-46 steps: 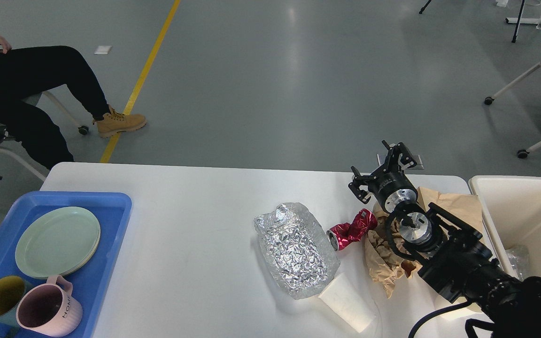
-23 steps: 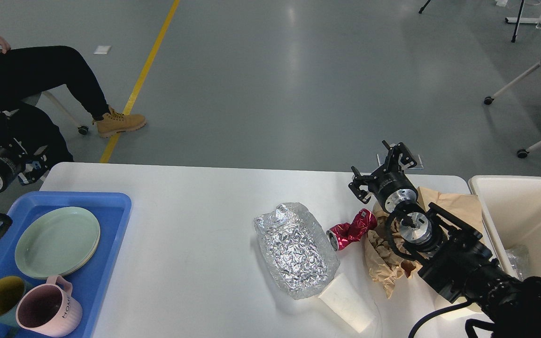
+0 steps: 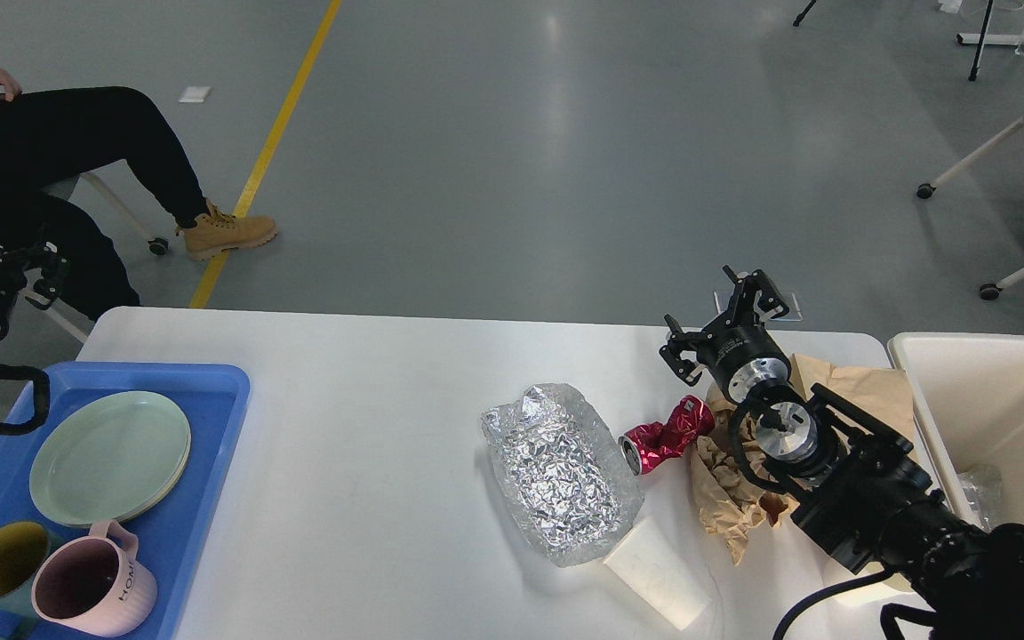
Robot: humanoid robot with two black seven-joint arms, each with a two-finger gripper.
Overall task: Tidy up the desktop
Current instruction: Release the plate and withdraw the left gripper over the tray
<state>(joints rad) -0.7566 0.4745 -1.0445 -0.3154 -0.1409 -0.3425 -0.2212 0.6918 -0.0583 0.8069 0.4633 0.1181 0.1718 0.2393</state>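
One white desktop (image 3: 370, 444) fills lower centre of head view, rounded corners, matte, running from 9 o'clock to 3 o'clock.

Cream bin (image 3: 992, 391) just off desktop's right end, at 3 o'clock; some clear crumpled material low inside.

Blue tray (image 3: 210, 400) on desktop's left end, at 8 o'clock. Holds stack of pale green plates (image 3: 110, 456), with pink mug (image 3: 94, 591) and yellow-lined mug (image 3: 1, 560) side by side at tray's near end, 7 o'clock.

Right arm enters from 4 o'clock, crosses over brown paper (image 3: 850, 391) crumpled near desktop's right end. Right gripper (image 3: 722, 318) at far desktop edge, about 2 o'clock, fingers spread apart, nothing between them.

Crumpled foil sheet (image 3: 558, 471) lies flat near centre, at 5 o'clock. White paper cup (image 3: 659, 573) on its side, touching foil's near corner. Crushed red can (image 3: 665, 434) between foil and brown paper, just beside both, open end toward foil.

Left gripper (image 3: 10, 262) at 9 o'clock, off desktop's left end, beyond tray's far corner, dark against seated person's black trousers (image 3: 76, 151); open or closed: cannot tell.

Tan boot (image 3: 228, 233) on grey floor by yellow line (image 3: 272, 142), 11 o'clock.
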